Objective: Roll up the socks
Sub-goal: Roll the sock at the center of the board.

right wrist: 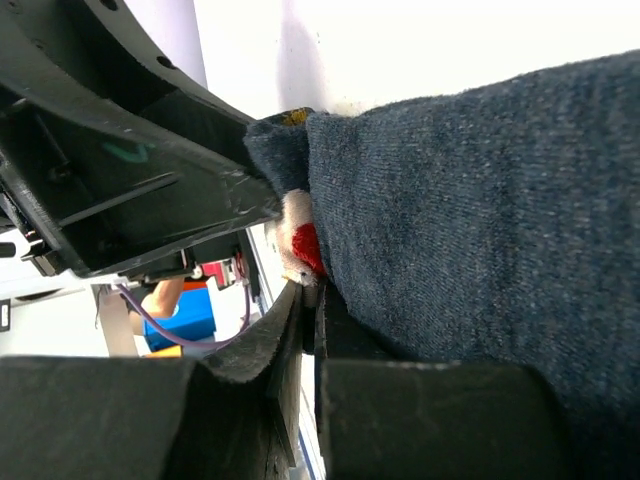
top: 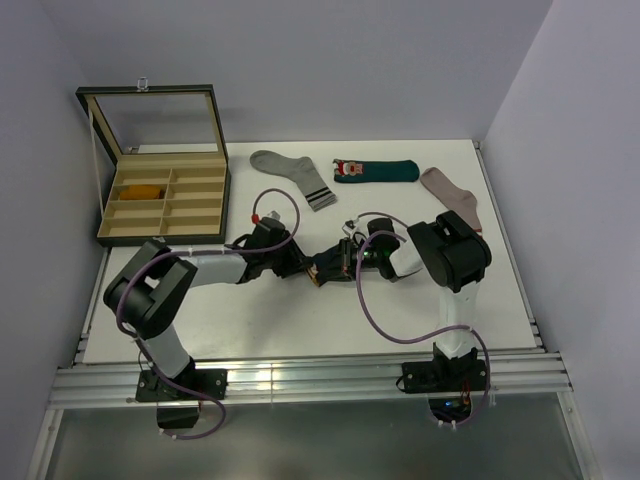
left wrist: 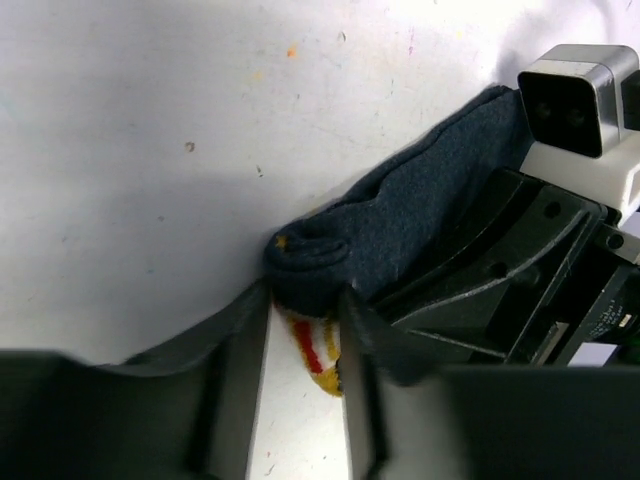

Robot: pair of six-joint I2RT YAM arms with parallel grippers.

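Left claw (left wrist: 304, 305): jaws part-way apart, straddling the rolled end of the navy sock (left wrist: 420, 190); the roll sits at the fingertips, a scrap of the red-and-yellow figure showing in the gap; whether they have a bite on it, cannot tell.

Right claw (right wrist: 308, 300): facing the left one, all but closed, pinching a thin edge of the same sock; the rest of the cloth drapes over one finger. The claws are nearly tip to tip, sock between them, low over the table (left wrist: 150, 120).

Step in hand, by my reading: rolling the navy one, barely begun; one small turn at the end, most of the length unrolled.

Next move likely calls for the left claw to take firm hold of the roll and turn it along the sock while the right holds the cloth taut; the risk is a slack roll if either lets go.

Outward: beyond the claws, toward the far edge, the dark teal sock (top: 375, 170) lies flat, unrolled; a grey sock (top: 295, 175) is just left of it, a pinkish sock (top: 455, 200) to its right. Far left of the left claw, an open box (top: 165, 238); the mustard sock (top: 145, 190) sits bundled in a left-hand compartment.
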